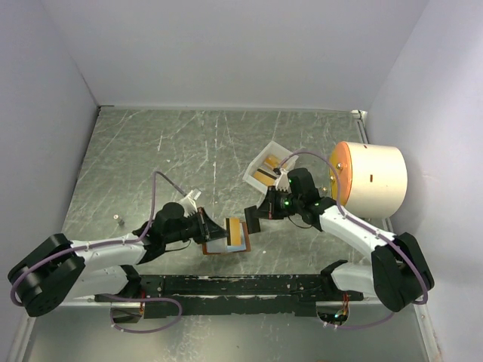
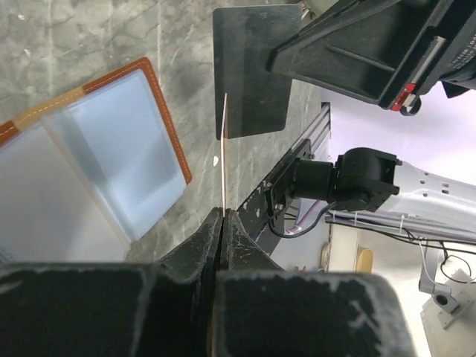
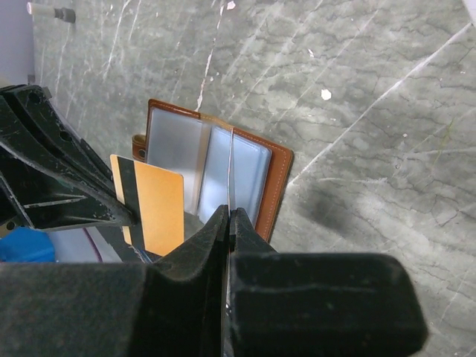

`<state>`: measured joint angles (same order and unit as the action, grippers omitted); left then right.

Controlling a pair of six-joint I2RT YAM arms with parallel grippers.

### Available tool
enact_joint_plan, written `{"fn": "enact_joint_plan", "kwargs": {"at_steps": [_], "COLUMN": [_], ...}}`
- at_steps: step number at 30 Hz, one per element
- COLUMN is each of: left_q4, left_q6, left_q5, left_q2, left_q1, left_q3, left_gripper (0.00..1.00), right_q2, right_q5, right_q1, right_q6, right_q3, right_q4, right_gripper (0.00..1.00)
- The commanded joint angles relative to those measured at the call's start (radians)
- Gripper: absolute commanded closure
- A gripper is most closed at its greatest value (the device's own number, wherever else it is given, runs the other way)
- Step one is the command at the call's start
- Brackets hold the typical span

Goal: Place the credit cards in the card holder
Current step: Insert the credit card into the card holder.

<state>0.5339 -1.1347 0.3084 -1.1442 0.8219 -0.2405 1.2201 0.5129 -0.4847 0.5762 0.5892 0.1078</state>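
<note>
My left claw is clamped on one edge of an orange credit card, which I judge light, stiff and slick, poised beside the open card holder on the table, while my right claw pinches a black card.

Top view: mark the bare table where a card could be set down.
Free: the far-left table between the left wall and white tray. Crowded: near centre, where the left end effector and right end effector meet over the card holder.
</note>
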Motion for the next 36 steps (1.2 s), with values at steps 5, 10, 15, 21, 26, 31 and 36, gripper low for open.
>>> {"fn": "enact_joint_plan", "kwargs": {"at_steps": [5,10,15,21,26,31,36], "left_q4": [-0.042,-0.034,-0.128,-0.117,-0.052,-0.035,-0.075], "left_q6": [0.033,0.015,0.045,0.038,0.037,0.044,0.073], "left_q5": [-0.082,-0.129,-0.162,-0.148,-0.081,-0.04,-0.034], "left_q2": [-0.002,0.048,0.095,0.078,0.015,-0.026,-0.027], "left_q1": [0.005,0.004,-0.003,-0.025,-0.053,-0.074,-0.082], "left_q3": [0.025,0.077,0.072,0.107,0.122,0.115,0.096], "left_gripper": [0.93,0.93,0.93,0.93,0.93,0.93,0.93], "right_q2": [0.037,0.067,0.107,0.17,0.196,0.213,0.231], "right_q5": [-0.007,0.056,0.075,0.061,-0.015,-0.05,-0.066], "right_q1": [-0.032,-0.048,-0.075,-0.12,-0.124,-0.126,-0.124], "right_q6": [0.013,0.039,0.075,0.088,0.043,0.018,0.007], "right_q3": [-0.032,-0.046,-0.052,-0.06,-0.045,-0.034,-0.021], "right_q4": [-0.063,-0.117,-0.172,-0.211,-0.146,-0.097,-0.081], "right_gripper": [1.0,1.0,1.0,1.0,1.0,1.0,1.0]}}
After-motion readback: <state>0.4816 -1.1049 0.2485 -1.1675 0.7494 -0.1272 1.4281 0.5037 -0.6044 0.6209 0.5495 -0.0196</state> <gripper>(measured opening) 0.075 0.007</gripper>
